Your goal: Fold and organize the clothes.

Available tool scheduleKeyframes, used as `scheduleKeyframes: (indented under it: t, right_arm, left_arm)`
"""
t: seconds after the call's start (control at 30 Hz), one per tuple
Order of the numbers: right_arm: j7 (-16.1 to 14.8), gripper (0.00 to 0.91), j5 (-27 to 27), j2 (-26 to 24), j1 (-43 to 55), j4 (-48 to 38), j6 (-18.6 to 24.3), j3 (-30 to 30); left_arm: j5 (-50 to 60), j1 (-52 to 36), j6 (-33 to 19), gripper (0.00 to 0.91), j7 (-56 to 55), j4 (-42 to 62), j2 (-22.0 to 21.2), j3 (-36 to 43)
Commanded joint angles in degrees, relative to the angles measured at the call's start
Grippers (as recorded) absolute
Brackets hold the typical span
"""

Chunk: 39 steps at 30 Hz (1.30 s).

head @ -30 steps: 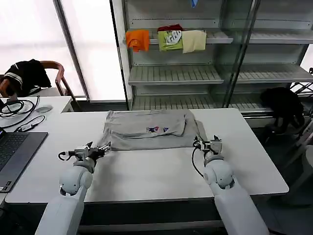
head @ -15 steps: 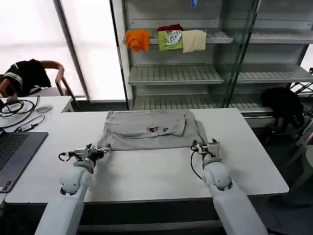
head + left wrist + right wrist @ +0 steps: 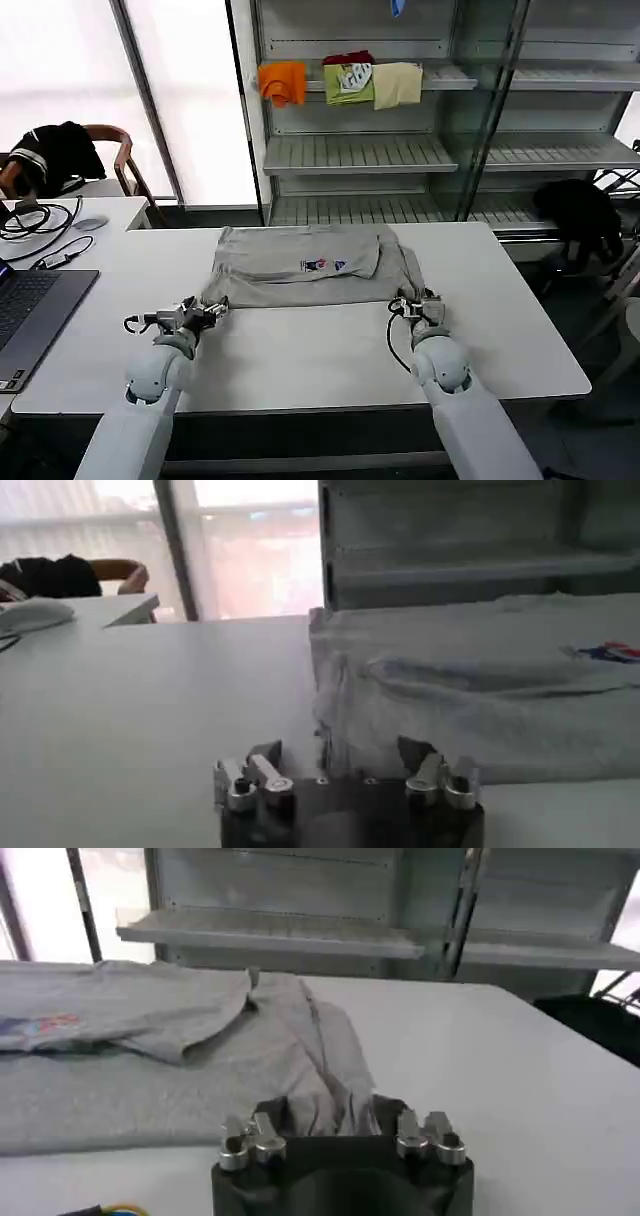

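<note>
- Head view: your shirt lies partly folded at the centre of the frame, on the far half of the white table, its small print facing up near its middle.
- Head view: your left gripper sits at the shirt's lower-left corner, left of centre; your right gripper sits at its lower-right corner, right of centre. From here you cannot tell how far either is spread.
- Head view: a laptop rests at the left edge, and orange, green and cream garments hang on the shelf at the top.
- Left wrist view: your left gripper, at bottom centre, stands open, with the shirt edge between its fingers; the cloth fills the right half.
- Right wrist view: your right gripper, at bottom centre, stands open, with a bunched fold of the shirt lying between its fingers; the shirt spreads across the left half.
</note>
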Motion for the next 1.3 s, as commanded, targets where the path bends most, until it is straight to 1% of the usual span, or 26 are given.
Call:
scheduleKeyframes:
  t: [0.03,0.47,0.73,0.93,1.07,1.3]
  right_arm:
    - [0.2,0.0,0.4,0.0,-0.7,0.3,-0.2,-0.1]
    - [0.1,0.0,1.1,0.0,-2.8,2.8,-0.2,0.4]
    - [1.6,0.0,2.3,-0.6,-5.3,9.4,-0.3,1.3]
    - [3.1,0.0,2.6,-2.2,-10.5,17.1,-0.3,1.9]
    - [4.0,0.0,2.5,-2.8,-15.4,22.1,-0.3,2.1]
    - [5.5,0.0,2.3,-3.4,-20.9,30.3,-0.3,2.6]
  left_arm:
    - [0.2,0.8,0.2,0.02,0.6,-0.1,-0.2,0.0]
    - [0.1,2.2,0.1,0.02,0.5,-1.7,0.1,-0.7]
    - [0.0,5.4,0.1,0.02,0.2,-7.6,1.2,-1.5]
    - [-0.4,11.2,0.1,0.02,0.2,-14.4,3.3,-2.6]
    - [-0.9,16.2,0.1,0.02,-0.2,-21.1,4.9,-3.3]
    - [-1.0,25.2,0.0,0.02,-1.0,-30.4,4.0,-3.8]
